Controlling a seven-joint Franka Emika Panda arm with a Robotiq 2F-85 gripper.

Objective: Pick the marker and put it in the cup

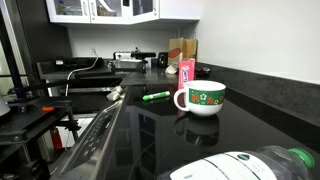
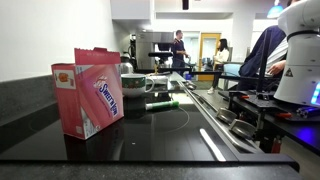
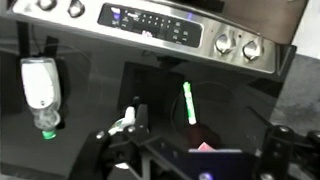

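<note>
The green marker (image 1: 155, 96) lies flat on the black glass cooktop, just beside the cup (image 1: 203, 98), a wide white mug with a green patterned band. Both also show in an exterior view, the marker (image 2: 160, 104) in front of the cup (image 2: 135, 83). In the wrist view the marker (image 3: 188, 103) lies well ahead of my gripper (image 3: 200, 150). The fingers are spread wide and hold nothing. The cup is not clear in the wrist view. The gripper shows in neither exterior view.
A pink sweetener box (image 2: 90, 90) stands near the cup, and also shows as a pink box (image 1: 186, 69) behind it. A white bottle with a green cap (image 1: 250, 165) lies on the cooktop, seen too in the wrist view (image 3: 40, 90). The stove's control panel (image 3: 170, 25) has knobs. The robot base (image 2: 300, 60) stands beside the stove.
</note>
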